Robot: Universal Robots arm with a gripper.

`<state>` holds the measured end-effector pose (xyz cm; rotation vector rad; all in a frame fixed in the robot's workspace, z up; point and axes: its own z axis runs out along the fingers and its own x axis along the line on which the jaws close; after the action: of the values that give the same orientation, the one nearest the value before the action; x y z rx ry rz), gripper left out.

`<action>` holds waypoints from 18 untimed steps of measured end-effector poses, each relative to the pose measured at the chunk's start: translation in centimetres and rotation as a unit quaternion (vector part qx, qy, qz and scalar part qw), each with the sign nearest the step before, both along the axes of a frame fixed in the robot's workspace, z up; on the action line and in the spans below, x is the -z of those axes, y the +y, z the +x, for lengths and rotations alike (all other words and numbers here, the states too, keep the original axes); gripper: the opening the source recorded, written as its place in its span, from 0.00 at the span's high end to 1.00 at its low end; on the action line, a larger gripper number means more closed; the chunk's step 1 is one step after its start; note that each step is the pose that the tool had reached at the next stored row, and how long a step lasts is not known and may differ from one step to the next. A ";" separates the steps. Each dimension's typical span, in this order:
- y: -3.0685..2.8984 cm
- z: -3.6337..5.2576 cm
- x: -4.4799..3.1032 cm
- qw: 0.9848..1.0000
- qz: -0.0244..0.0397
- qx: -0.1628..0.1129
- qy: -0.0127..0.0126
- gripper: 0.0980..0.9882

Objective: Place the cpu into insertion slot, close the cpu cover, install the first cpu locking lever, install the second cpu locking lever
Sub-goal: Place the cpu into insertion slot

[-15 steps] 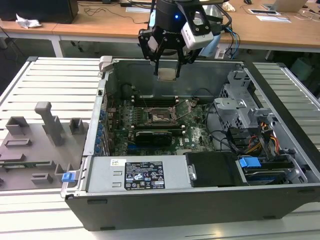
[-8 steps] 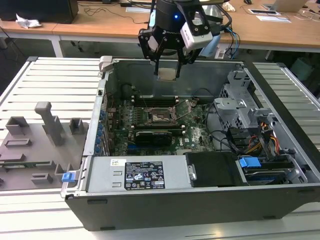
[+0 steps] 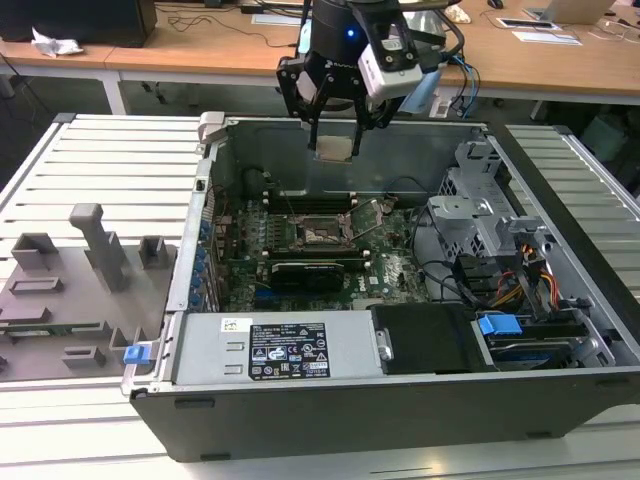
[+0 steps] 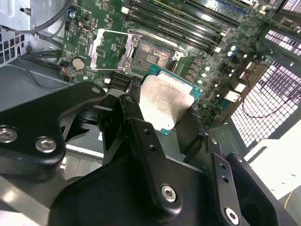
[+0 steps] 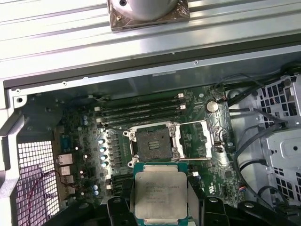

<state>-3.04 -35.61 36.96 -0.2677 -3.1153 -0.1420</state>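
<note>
Currently the open computer case lies on its side with the green board flat inside. The gripper hangs above it, jaws pinching the chip by two opposite edges, clear of the board. The cover is swung open beside the bare socket. To seat it well, I judge, keep the chip level, square it to the socket's rim, and never drag it across the pins.
</note>
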 end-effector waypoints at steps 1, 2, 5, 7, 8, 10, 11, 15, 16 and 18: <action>0.00 0.00 0.00 1.000 0.000 0.002 0.000 0.50; 0.00 0.00 0.00 1.000 0.000 0.004 0.000 0.50; 0.00 0.00 0.00 1.000 0.000 0.010 0.000 0.50; 0.00 0.00 0.00 1.000 0.000 0.013 0.000 0.50; 0.00 0.00 0.00 1.000 0.000 0.015 0.000 0.50; 0.00 0.00 0.00 1.000 0.000 0.019 0.000 0.50; 0.00 0.00 0.00 1.000 0.000 0.021 0.000 0.50; 0.00 0.00 0.00 0.999 0.000 0.033 0.000 0.50; 0.00 0.00 0.00 0.999 0.000 0.035 0.000 0.50; 0.00 0.00 0.00 0.999 0.000 0.038 0.000 0.50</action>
<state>-3.04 -35.61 36.96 -0.3861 -3.1063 -0.1427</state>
